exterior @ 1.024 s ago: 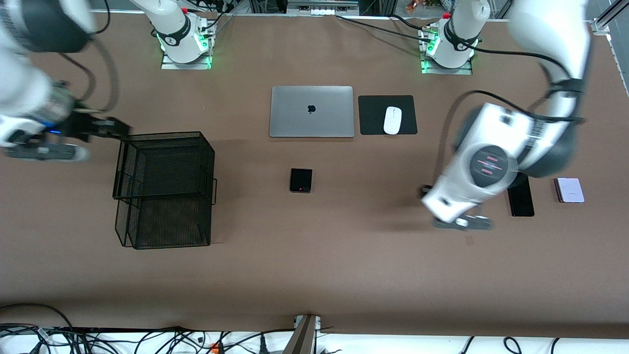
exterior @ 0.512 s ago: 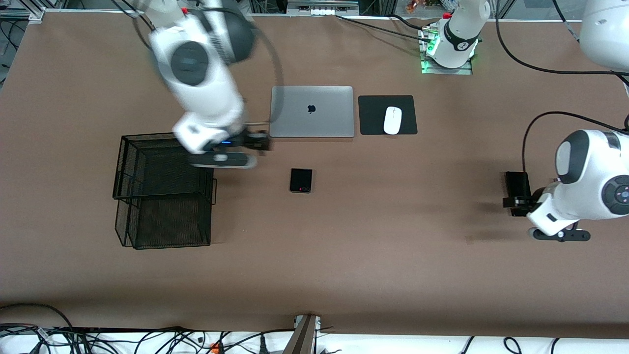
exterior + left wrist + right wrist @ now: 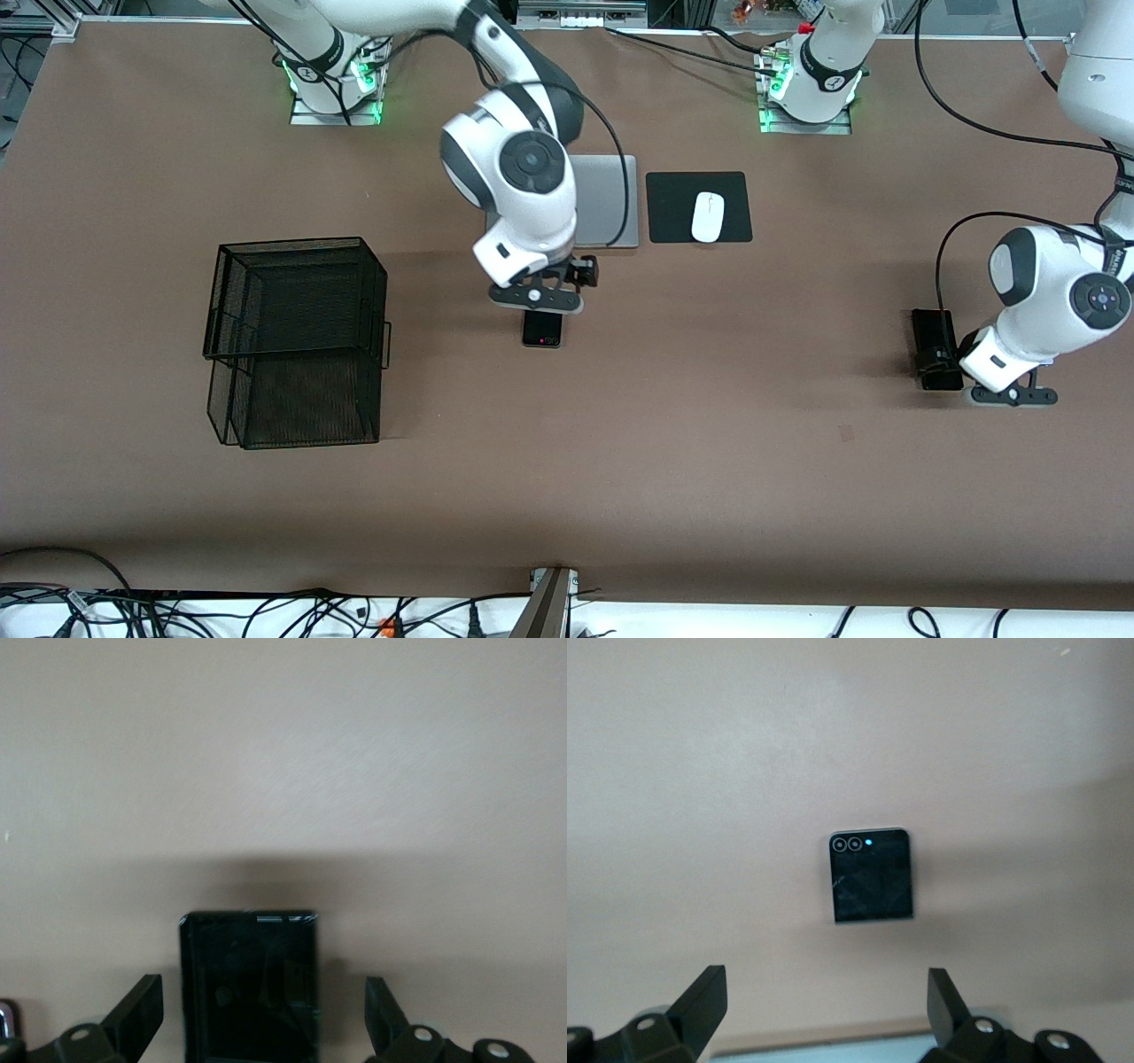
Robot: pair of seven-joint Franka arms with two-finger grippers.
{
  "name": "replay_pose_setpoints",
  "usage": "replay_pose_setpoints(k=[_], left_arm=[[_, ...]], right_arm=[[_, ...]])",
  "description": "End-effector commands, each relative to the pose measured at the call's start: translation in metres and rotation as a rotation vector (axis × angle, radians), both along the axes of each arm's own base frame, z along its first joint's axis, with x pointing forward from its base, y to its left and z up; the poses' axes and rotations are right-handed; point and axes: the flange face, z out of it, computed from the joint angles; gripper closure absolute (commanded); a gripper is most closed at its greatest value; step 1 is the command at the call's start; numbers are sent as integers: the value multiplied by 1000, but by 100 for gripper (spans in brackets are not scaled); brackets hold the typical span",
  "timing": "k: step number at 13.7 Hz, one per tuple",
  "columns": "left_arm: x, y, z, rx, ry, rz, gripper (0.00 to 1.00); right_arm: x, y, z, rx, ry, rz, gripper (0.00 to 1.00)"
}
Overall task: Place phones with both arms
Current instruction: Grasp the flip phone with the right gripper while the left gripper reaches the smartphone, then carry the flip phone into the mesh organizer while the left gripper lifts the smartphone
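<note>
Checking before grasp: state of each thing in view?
Left gripper: open, over slim black phone, which lies flat.
Right gripper: open, over black flip phone, folded, flat.
Laptop: lid closed.
Mesh basket: tipped on its side.
Mouse: on pad.

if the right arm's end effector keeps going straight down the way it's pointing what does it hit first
Most likely the black flip phone, lying flat just ahead of the open right end effector. It sits slightly forward of the fingers, so the bare table may come first.
</note>
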Motion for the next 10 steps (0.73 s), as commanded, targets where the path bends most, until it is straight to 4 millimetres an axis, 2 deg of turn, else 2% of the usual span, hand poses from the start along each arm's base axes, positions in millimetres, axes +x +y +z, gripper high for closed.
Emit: replay_pose_setpoints(k=[1,5,8,10], left_arm=[[-9,6,-2,3,-9,-13,0],[-22,4,-22,-17,31,11,0],[-23,5,-24,-19,39,6,0],[-23,6,-22,-16,41,-22,58]], right_arm=[[6,-6,-38,-8,-24,-11,0],[5,-17,-105,-29,-60,18,0],[2,-21,-129,-38,-50,53,0],[0,-21,-139,-43,-44,60,0]])
